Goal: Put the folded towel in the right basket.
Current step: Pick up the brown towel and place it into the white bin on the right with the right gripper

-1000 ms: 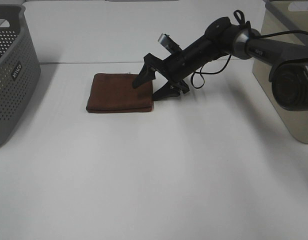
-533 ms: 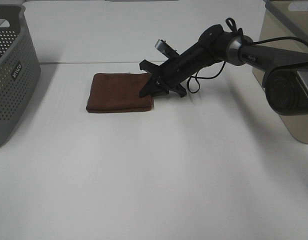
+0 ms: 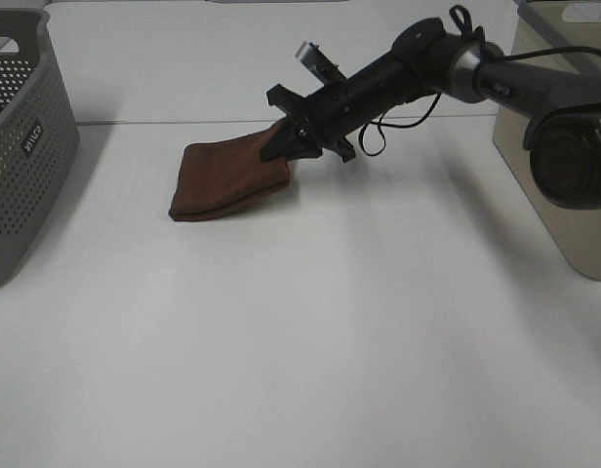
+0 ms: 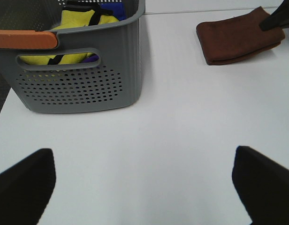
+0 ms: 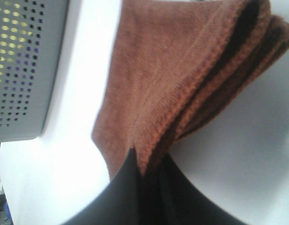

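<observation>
A folded brown towel (image 3: 227,178) lies on the white table; its right end is lifted off the surface. My right gripper (image 3: 289,143) is shut on that right edge; in the right wrist view the fingers (image 5: 149,187) pinch the towel's folded layers (image 5: 182,93). The right basket (image 3: 559,136), beige, stands at the table's right edge. The towel also shows in the left wrist view (image 4: 238,35). My left gripper (image 4: 144,187) is open and empty, far from the towel, near the table's left front.
A grey perforated basket (image 3: 22,146) stands at the left; the left wrist view (image 4: 79,79) shows yellow and blue cloth inside it. The right arm (image 3: 457,78) stretches from the right across the back of the table.
My right gripper has closed on the towel's right edge and raised it; that end of the towel now is held above the table while the left end still rests on it.
</observation>
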Robot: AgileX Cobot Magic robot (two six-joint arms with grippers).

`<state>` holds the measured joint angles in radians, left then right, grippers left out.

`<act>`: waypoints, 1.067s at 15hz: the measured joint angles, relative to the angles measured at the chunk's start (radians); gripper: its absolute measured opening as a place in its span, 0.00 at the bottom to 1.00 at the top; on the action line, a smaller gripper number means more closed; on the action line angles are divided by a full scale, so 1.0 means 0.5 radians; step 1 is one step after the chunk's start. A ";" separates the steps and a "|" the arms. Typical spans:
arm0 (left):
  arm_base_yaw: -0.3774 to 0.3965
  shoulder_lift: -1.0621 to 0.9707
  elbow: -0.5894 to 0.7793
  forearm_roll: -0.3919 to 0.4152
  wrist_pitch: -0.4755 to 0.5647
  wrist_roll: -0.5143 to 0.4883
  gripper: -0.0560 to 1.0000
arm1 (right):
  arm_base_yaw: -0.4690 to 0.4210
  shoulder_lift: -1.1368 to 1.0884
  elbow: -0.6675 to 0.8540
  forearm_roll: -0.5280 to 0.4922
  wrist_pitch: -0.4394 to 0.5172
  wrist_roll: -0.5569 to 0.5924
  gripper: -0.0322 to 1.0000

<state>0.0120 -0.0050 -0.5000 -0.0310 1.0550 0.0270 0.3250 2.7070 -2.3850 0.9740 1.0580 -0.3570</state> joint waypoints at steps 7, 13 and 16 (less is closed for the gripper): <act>0.000 0.000 0.000 0.000 0.000 0.000 0.97 | 0.000 -0.536 0.000 -0.374 0.092 -0.036 0.07; 0.000 0.000 0.000 0.000 0.000 0.000 0.97 | -0.140 -1.052 0.000 -0.974 0.214 0.128 0.07; 0.000 0.000 0.000 0.000 0.000 0.000 0.97 | -0.390 -1.204 0.000 -1.038 0.314 0.140 0.07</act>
<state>0.0120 -0.0050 -0.5000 -0.0310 1.0550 0.0270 0.1300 2.1050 -2.3850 0.4550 1.2150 -0.2870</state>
